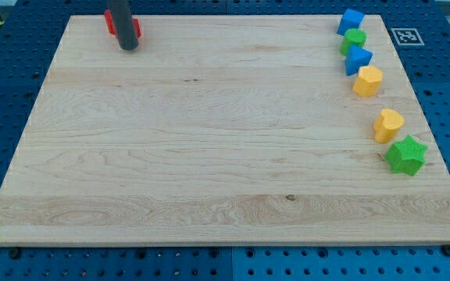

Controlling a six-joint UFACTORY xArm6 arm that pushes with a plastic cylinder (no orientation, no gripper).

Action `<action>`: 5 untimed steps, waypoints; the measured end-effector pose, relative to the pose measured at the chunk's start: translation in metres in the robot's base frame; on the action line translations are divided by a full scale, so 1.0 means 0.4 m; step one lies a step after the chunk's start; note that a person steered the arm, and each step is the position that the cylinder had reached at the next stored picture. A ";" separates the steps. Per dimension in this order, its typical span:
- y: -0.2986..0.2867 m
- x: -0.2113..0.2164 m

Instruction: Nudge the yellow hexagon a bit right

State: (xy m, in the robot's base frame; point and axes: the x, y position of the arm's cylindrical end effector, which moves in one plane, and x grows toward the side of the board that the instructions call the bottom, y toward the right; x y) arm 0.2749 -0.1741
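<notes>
The yellow hexagon (367, 80) lies near the board's right edge, just below a blue block (358, 58). A second yellow block, heart-like in shape (388, 124), lies lower on the same side. My tip (129, 45) rests at the view's top left, far from the yellow hexagon, right next to a red block (114, 23) that the rod partly hides.
Along the right edge, from the top: a blue cube (351, 21), a green round block (354, 39), the blue block, then lower a green star (406, 155). The wooden board (209, 156) lies on a blue pegboard with a marker tag (405, 36) at the top right.
</notes>
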 end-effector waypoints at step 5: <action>0.621 0.221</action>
State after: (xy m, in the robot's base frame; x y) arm 0.3634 0.0744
